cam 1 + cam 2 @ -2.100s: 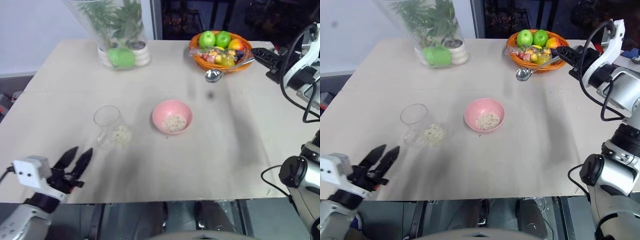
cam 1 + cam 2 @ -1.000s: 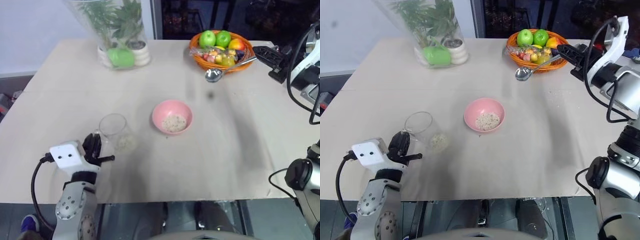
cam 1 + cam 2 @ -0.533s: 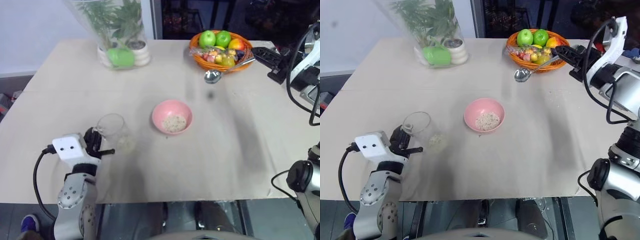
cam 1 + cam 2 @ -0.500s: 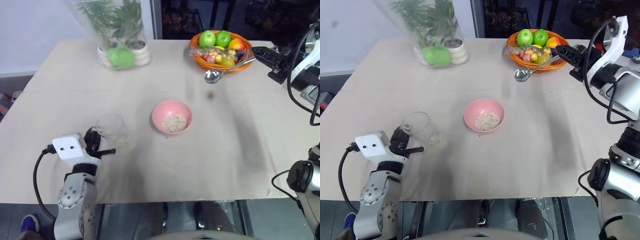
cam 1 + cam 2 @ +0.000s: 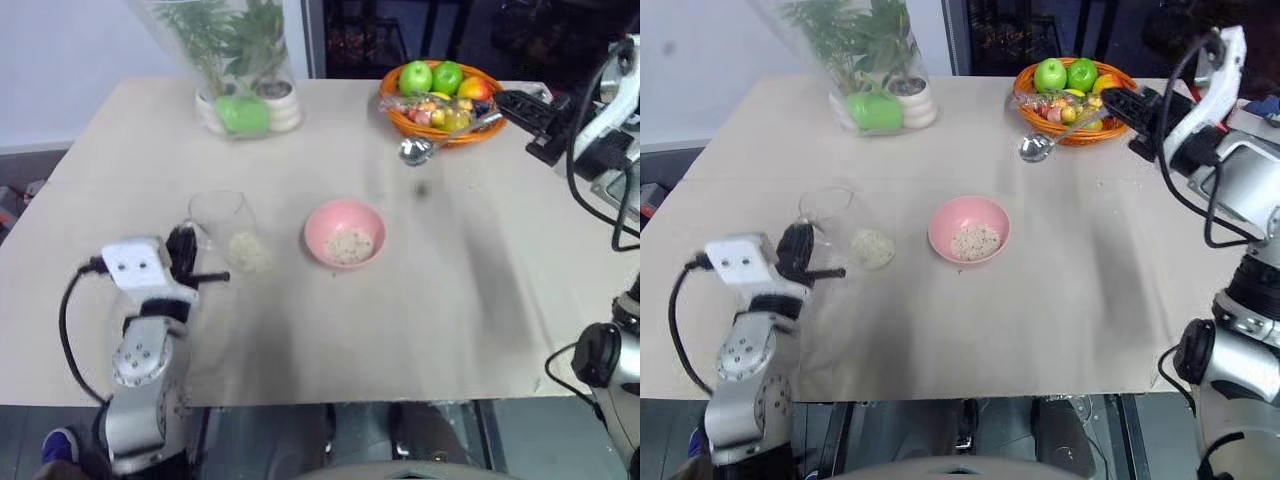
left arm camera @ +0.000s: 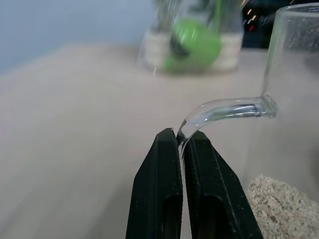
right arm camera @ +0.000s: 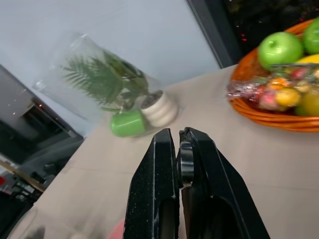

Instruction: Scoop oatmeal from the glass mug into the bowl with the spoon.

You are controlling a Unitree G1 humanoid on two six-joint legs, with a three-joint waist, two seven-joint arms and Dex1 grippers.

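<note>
Landmark: bowl [image 5: 345, 232], pink, mid-worktop [image 5: 440, 300], some oatmeal already inside.

Mug [image 5: 224, 228] just left of bowl, apart from it; tilted, its base looks off the worktop. Oatmeal [image 5: 247, 250] heaped at the low side.

L end effector [image 6: 182, 144]: pinched tight on the mug's thin glass handle (wrist view confirms).

R end effector [image 5: 1120, 103]: clamped on spoon [image 5: 1050, 136] handle end, held up well behind-right of bowl, in front of fruit basket [image 5: 1072, 95].

Handling, judged: glass rigid, slick, fragile; handle pinch is narrow, so mug may swivel or slip. Spoon light, stiff; end grip gives reach but poor control. Flakes loose, spill easily.
</note>
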